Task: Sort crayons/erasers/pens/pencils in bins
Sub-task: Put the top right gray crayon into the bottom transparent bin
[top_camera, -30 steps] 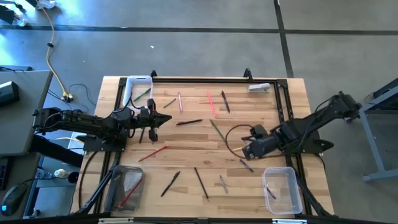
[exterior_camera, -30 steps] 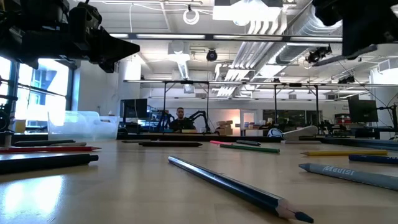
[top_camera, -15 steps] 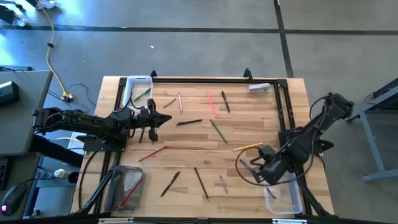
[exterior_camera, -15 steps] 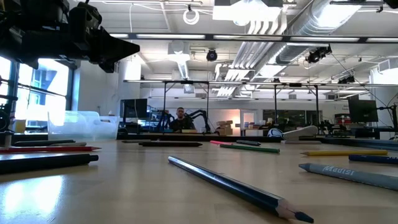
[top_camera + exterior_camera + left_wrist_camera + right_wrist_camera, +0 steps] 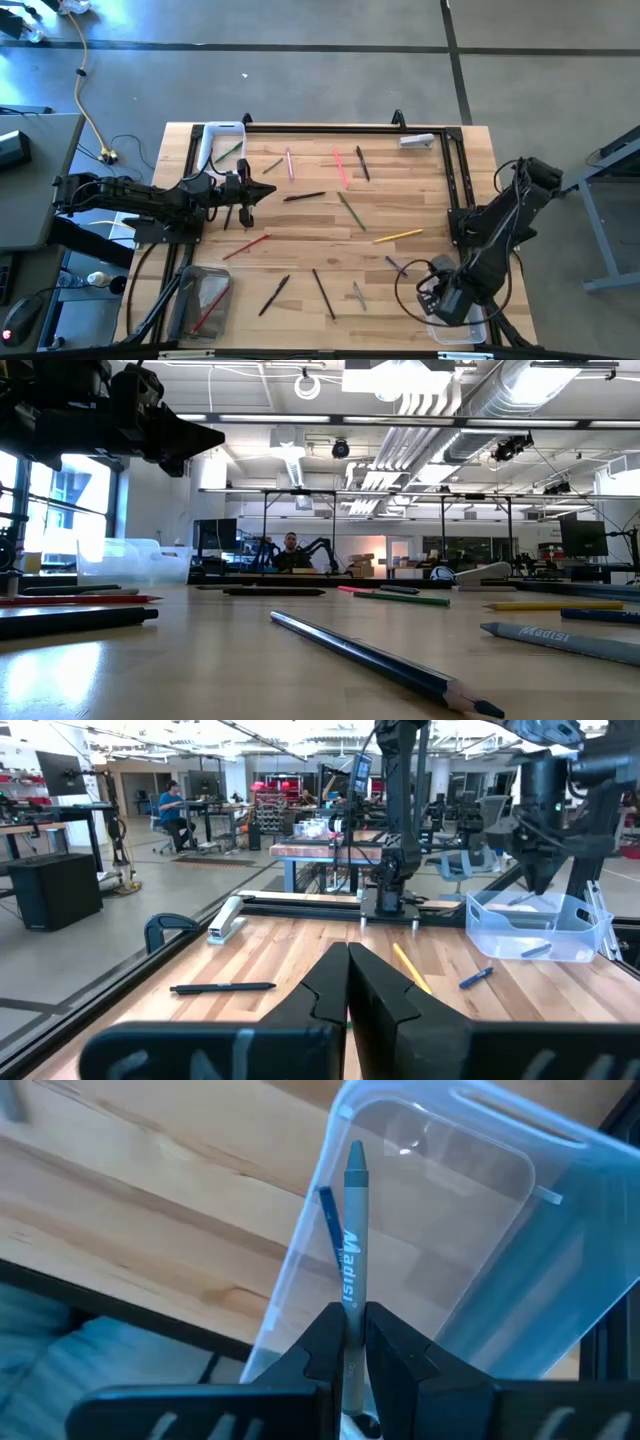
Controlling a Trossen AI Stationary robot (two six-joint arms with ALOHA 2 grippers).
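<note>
My right gripper [image 5: 437,297] hangs over the clear near-right bin [image 5: 470,1190], shut on a grey crayon [image 5: 350,1230]. A blue stick [image 5: 328,1220] lies inside that bin. My left gripper [image 5: 347,982] is shut and holds nothing; it hovers over the table's left part [image 5: 262,190]. Several sticks lie flat on the wood: a yellow one [image 5: 398,237], a green one [image 5: 350,212], a black one [image 5: 303,197], a red one [image 5: 246,246] and a pink one [image 5: 340,168]. A white-rimmed bin [image 5: 222,145] stands far left, a grey-tinted one [image 5: 205,300] near left. My right gripper pinches the grey crayon near its blunt lower end [image 5: 347,1302] between the two fingers. The crayon runs on in line with the fingers, and its tip [image 5: 356,1150] points out past them. It is lifted clear and sits above the bin's open top.
A black metal frame [image 5: 455,180] borders the work area. A white stapler-like object [image 5: 417,141] lies at the far right. In the low view a blue pencil [image 5: 370,660] and another grey crayon [image 5: 560,640] lie close to the camera. A person sits far behind the table.
My right arm has swung from the table's middle right toward the near right corner, carrying the grey crayon, and now stands over the near-right bin. It has left the low view.
</note>
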